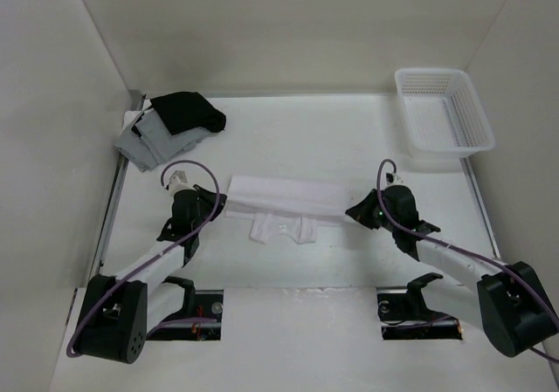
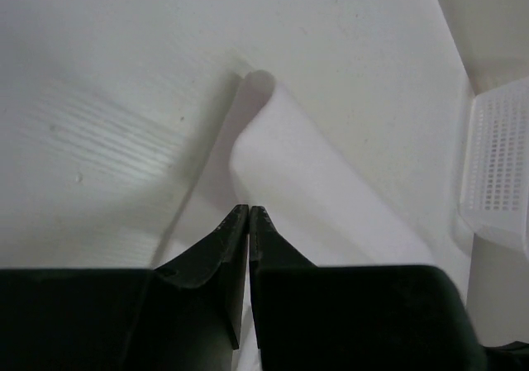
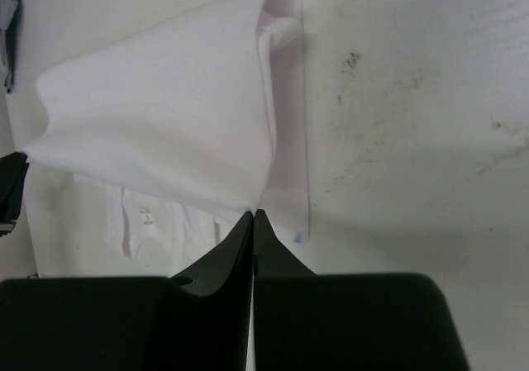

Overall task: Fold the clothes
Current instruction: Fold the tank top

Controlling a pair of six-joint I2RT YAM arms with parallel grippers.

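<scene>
The clothes (image 1: 288,196), one plain white garment, lie mid-table as a long band stretched between both arms. A lower part with the neck opening rests flat on the table (image 1: 306,139). My left gripper (image 1: 220,202) is at the band's left end. In the left wrist view it (image 2: 249,208) is shut, with the fabric (image 2: 314,181) rising as a fold right up to its tips. My right gripper (image 1: 352,210) is at the right end. In the right wrist view it (image 3: 254,214) is shut on the cloth (image 3: 165,115), which tents up to the pinched tips.
A white plastic basket (image 1: 441,113) stands at the back right and also shows in the left wrist view (image 2: 496,164). A grey folded garment (image 1: 144,139) with a black garment (image 1: 188,113) on it lies at the back left. Walls close in the table on three sides.
</scene>
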